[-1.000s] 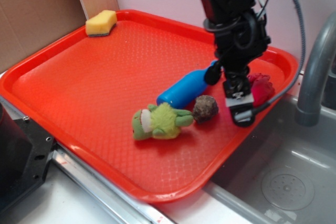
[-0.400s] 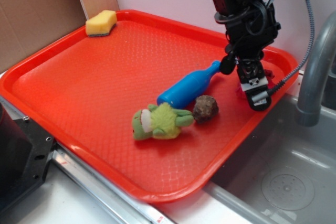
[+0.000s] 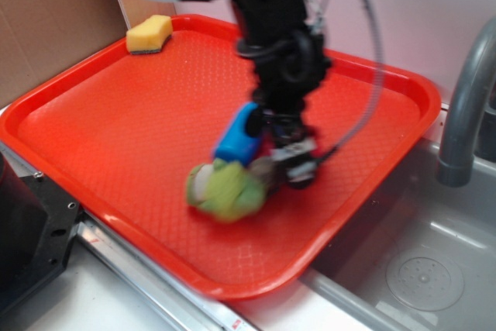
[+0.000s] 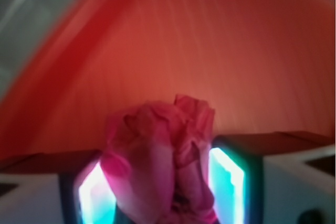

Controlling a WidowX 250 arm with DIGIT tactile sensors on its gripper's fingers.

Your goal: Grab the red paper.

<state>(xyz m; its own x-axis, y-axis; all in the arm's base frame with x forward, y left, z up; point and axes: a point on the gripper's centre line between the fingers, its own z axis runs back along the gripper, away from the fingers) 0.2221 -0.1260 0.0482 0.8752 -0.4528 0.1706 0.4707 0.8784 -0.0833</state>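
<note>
Gripper [image 4: 160,182] clamped on the red paper [image 4: 160,156], crumpled between the pads above the tray [image 3: 93,114]. Keep squeeze firm; lift clear of bottle [image 3: 239,136] and frog [image 3: 225,187].

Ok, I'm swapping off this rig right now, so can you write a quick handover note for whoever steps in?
Gripper: shut on the red paper; the wrist view shows the crumpled ball squeezed between the two fingers.
Position: in the exterior view the arm is over the middle of the red tray, right by the blue bottle and the green plush toy. That view is motion-blurred, so whether the arm touches them cannot be told.
Elsewhere: yellow sponge in the tray's far corner.
Done: the paper is grabbed.
Left: only keep the grip secure.
</note>
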